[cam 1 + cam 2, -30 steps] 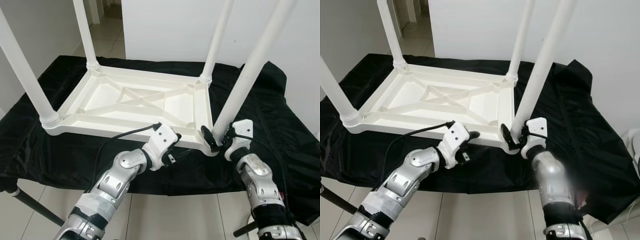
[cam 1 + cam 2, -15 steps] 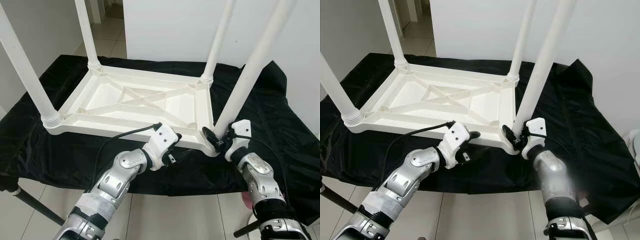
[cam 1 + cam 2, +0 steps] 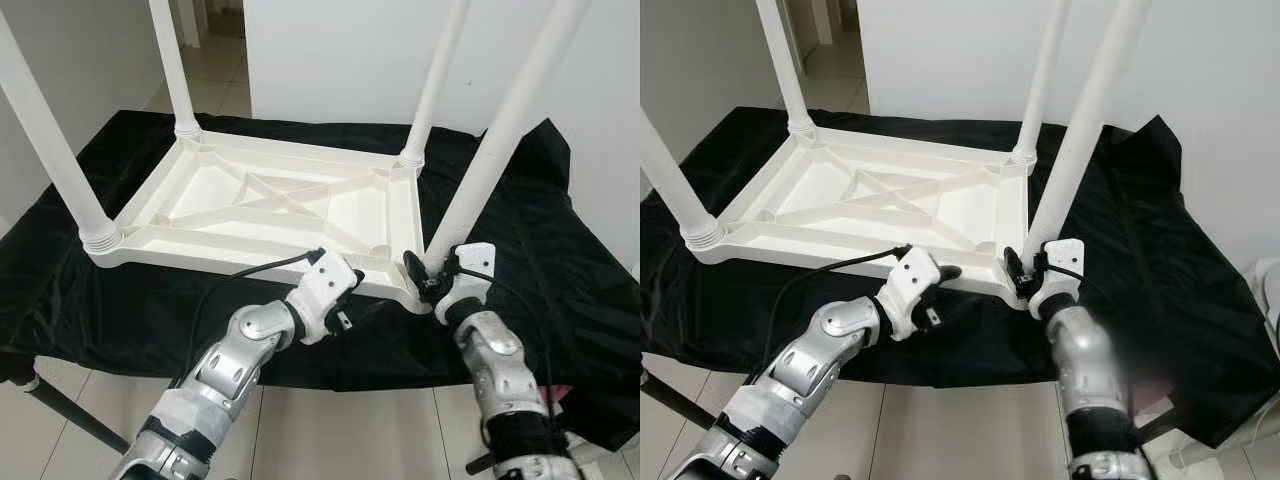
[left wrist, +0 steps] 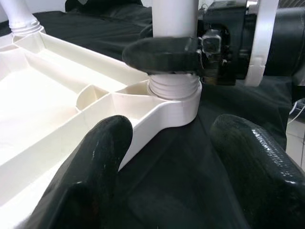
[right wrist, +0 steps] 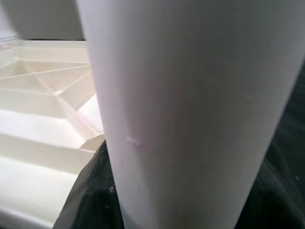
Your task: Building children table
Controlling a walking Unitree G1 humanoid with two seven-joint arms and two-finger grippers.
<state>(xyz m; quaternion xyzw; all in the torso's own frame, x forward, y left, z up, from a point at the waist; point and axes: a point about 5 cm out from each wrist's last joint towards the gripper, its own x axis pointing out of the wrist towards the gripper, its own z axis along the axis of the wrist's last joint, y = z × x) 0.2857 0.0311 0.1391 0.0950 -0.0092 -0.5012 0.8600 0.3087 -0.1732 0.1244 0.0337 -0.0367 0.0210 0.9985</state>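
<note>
Tabletop (image 3: 270, 200) lay upside down on black cloth (image 3: 90, 300); right gripper (image 3: 432, 277) clamped the near-right leg (image 3: 480, 170) at its socket; left gripper (image 4: 171, 157) spread, empty, just beside; cross-threading risk if leg tilted.

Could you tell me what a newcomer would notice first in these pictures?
A white table lies upside down on a black cloth, its four legs pointing up. At the near right corner the right gripper is closed around the base of a leg, just above its socket. The left gripper sits open beside the table's near edge, close to that corner.
</note>
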